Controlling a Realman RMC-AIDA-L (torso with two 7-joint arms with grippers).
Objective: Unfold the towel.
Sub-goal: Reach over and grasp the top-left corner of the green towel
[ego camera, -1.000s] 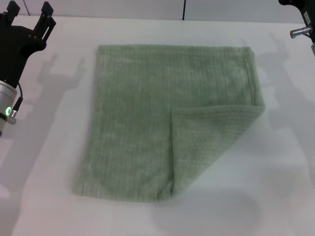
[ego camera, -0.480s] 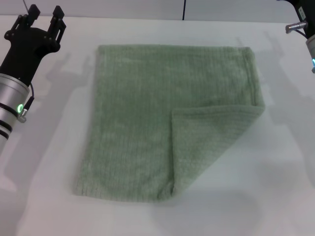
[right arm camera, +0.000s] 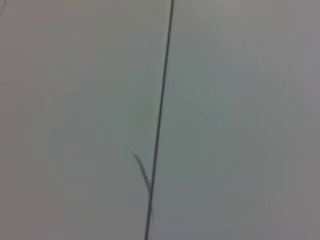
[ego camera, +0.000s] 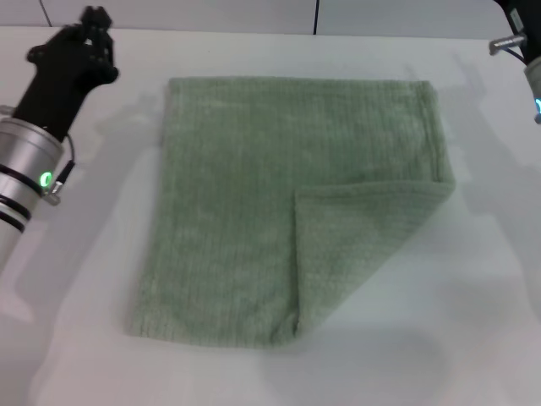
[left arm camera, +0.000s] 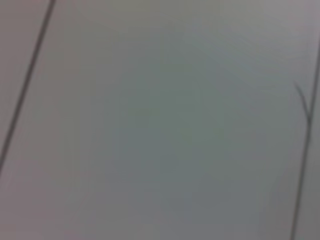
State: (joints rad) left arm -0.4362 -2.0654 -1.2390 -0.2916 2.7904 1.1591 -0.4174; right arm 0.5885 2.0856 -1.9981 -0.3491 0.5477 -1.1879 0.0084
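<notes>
We see the towel [ego camera: 287, 211] lying flat on the white counter [ego camera: 473, 279], its near right corner folded over onto the top as a triangle. The left claw [ego camera: 91, 19] hangs above the counter, well apart from the towel's far left corner; we cannot tell whether it is apart or together. The right claw sits mostly beyond the frame, past the towel's far right corner, state unreadable.

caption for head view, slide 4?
Green towel flat on white table, near-right corner folded over; left gripper beside it.
</notes>
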